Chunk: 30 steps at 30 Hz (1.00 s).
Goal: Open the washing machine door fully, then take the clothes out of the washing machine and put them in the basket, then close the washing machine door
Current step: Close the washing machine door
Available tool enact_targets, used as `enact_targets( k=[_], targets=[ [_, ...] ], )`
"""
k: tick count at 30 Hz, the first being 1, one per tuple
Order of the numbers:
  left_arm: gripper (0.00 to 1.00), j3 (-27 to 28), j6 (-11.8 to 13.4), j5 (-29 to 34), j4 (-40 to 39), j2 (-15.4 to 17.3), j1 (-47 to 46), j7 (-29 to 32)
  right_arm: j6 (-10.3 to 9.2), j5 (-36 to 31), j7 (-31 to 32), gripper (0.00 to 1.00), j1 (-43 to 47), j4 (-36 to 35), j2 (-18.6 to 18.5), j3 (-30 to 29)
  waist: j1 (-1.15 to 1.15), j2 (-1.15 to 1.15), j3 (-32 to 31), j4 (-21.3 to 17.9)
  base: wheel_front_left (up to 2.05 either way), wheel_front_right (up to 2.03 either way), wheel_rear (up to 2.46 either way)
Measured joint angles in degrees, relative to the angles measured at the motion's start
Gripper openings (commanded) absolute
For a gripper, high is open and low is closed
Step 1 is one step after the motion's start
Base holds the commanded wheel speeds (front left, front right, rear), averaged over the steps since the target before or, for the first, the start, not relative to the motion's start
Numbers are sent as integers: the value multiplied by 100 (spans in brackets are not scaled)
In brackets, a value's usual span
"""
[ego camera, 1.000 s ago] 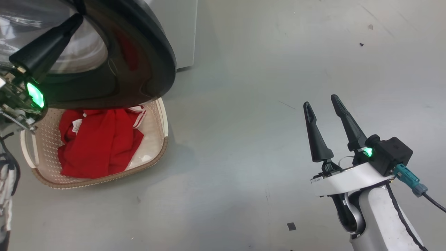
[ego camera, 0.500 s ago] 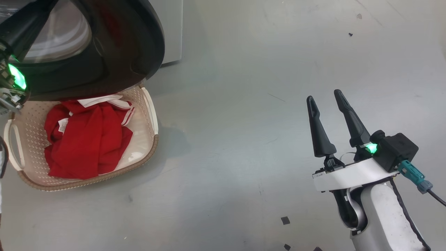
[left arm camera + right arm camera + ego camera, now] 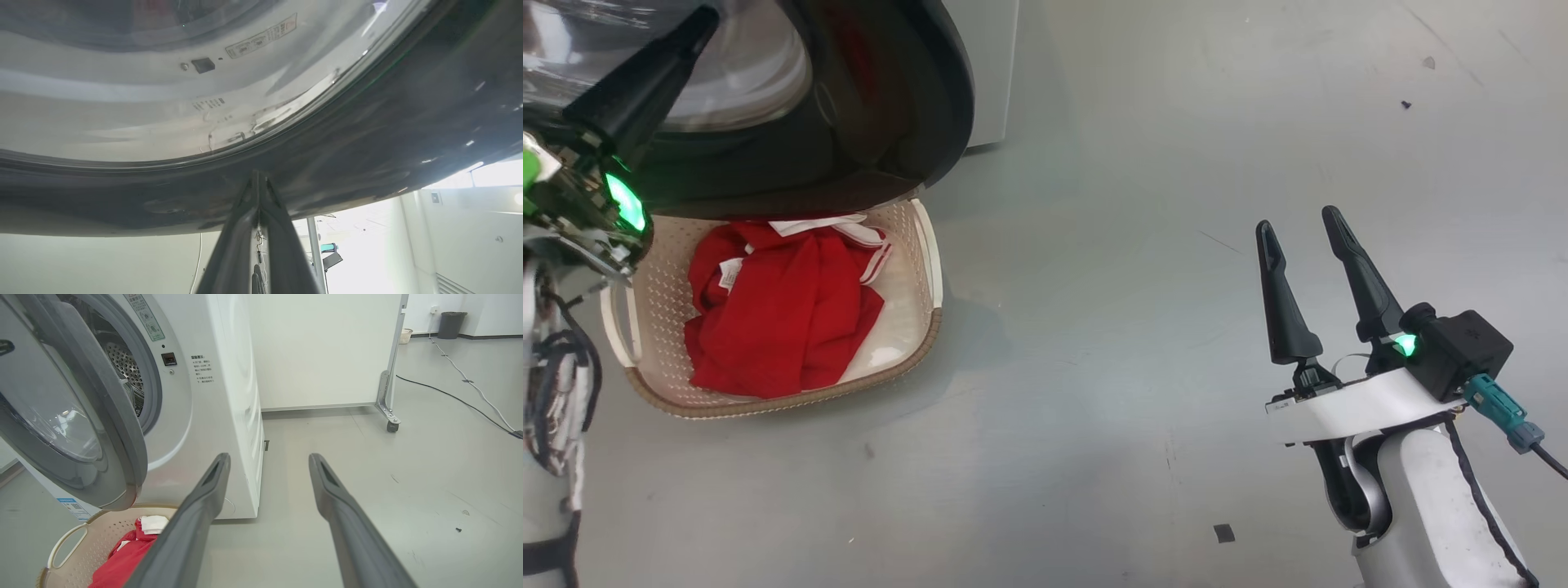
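**Door-closing stage.** The clothes (image 3: 784, 327) lie bundled in the basket (image 3: 923, 269), which stands on the floor (image 3: 1094, 343) just beside the washing machine (image 3: 212, 396) and beneath the half-open door (image 3: 907, 114). The left gripper (image 3: 698, 28), fingers pressed together with nothing between them, appears to rest its tips against the door's glossy black rim. The right gripper (image 3: 1298, 222), fingers spread and empty, hangs well apart over bare floor. Likely hazards: the closed tips give only a small contact on a curved, slick surface and may skid off sideways during the push. A weak push may leave the door short of shutting fully. The door's lower edge sweeps above the basket and could clip its back wall.
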Motion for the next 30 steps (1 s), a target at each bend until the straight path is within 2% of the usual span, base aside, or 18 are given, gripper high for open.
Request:
enact_targets(
  k=[9, 10, 12, 13, 23, 30],
  targets=[
    [0, 107, -435, -144, 137, -320, 814, -120, 3, -96, 0, 100, 10, 87, -1, -105, 0, 0, -197, 427, 0, 0, 0],
    [23, 121, -465, -192, 156, -356, 926, -121, 4, -103, 0, 100, 16, 99, -1, -115, 0, 0, -227, 473, 0, 0, 0],
    [82, 120, -513, -303, 230, -424, 1303, -123, 9, -113, 0, 100, 36, 135, -2, -143, 0, 0, -333, 602, 0, 0, 0],
    [100, 144, -549, -307, 257, -458, 1437, -154, 10, -135, 0, 100, 38, 167, -2, -141, 0, 0, -374, 640, 0, 0, 0],
    [100, 659, -661, -230, 97, -865, 2440, -848, 18, -210, 0, 100, 276, 312, -2, -166, 0, 0, -814, 919, 0, 0, 0],
    [100, 1024, -662, 460, -383, -1103, 2824, -1621, 38, -310, 0, 100, 399, 405, -3, -178, 0, 0, -1110, 1048, 0, 0, 0]
  ],
)
